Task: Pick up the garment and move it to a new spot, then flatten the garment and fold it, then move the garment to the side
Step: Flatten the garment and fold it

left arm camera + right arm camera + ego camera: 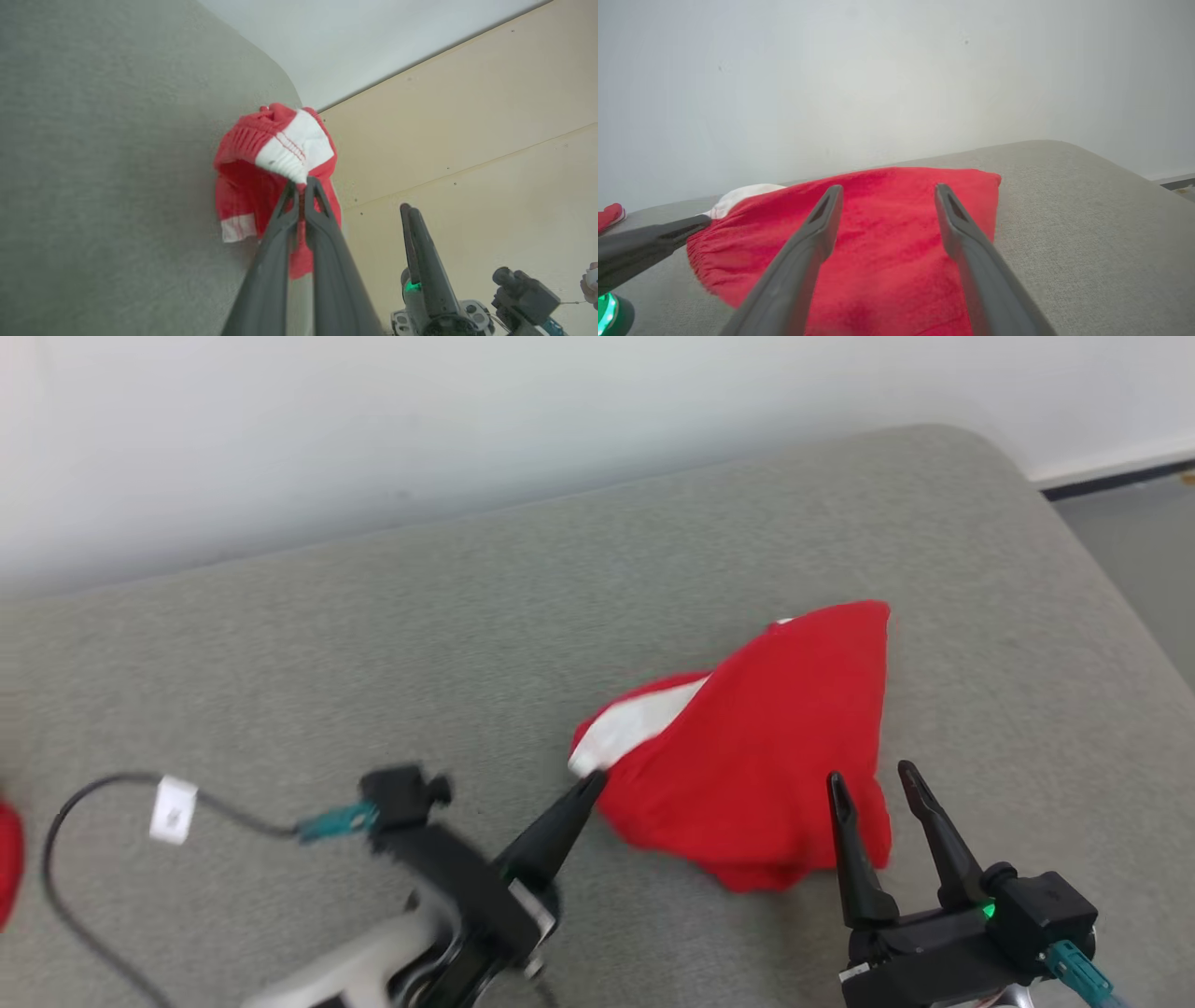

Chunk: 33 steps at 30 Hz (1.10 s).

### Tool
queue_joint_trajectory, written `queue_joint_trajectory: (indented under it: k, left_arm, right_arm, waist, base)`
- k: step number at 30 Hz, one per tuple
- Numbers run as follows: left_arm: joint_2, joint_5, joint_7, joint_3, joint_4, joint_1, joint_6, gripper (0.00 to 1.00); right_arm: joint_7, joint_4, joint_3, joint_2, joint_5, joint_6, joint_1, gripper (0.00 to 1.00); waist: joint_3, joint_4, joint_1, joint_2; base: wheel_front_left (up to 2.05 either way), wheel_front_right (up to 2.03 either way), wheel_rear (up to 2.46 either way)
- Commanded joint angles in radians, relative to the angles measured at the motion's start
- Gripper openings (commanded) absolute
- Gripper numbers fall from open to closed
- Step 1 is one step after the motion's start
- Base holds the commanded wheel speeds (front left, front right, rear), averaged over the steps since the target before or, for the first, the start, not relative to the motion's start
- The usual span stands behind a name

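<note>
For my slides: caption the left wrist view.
Left gripper shut on white band of crumpled red-and-white fabric garment on grey upholstered surface.

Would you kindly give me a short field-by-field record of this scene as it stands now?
surface: grey cushion
garment: red with a white band, bunched, not flat
left gripper: shut on the white band
right gripper: open, at the garment's near edge, gripping nothing
other: red cloth at the cushion's far left; black cable with a white tag
</note>
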<state>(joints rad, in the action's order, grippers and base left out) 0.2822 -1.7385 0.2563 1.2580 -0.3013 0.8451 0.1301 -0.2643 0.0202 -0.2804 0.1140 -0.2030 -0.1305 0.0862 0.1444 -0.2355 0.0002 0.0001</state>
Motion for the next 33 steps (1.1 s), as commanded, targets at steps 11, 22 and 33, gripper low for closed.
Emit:
queue_joint_trajectory:
  k: [11, 22, 33]
  left_arm:
    - [0.296, 0.04, 0.008, -0.086, 0.134, -0.227, -0.003, 0.0]
    - [0.265, 0.177, 0.008, -0.274, 0.012, -0.365, -0.061, 0.0]
    - [0.151, 0.655, 0.008, -0.63, 0.096, -0.587, -0.228, 1.0]
  right_arm:
    - [-0.002, 0.005, 0.008, 0.024, -0.007, 0.0, -0.039, 1.0]
    - [-0.002, 0.014, -0.011, 0.042, -0.026, 0.0, -0.039, 1.0]
    - [-0.002, 0.039, -0.023, 0.055, -0.055, 0.0, -0.032, 1.0]
  waist:
    - [-0.032, 0.135, -0.0002, -0.0001]
    - [-0.062, 0.137, -0.0002, -0.0001]
    - [-0.076, 0.167, -0.0002, -0.0001]
  base:
    - [0.0, 0.0, 0.0]
    - [0.0, 0.0, 0.0]
    - [0.0, 0.0, 0.0]
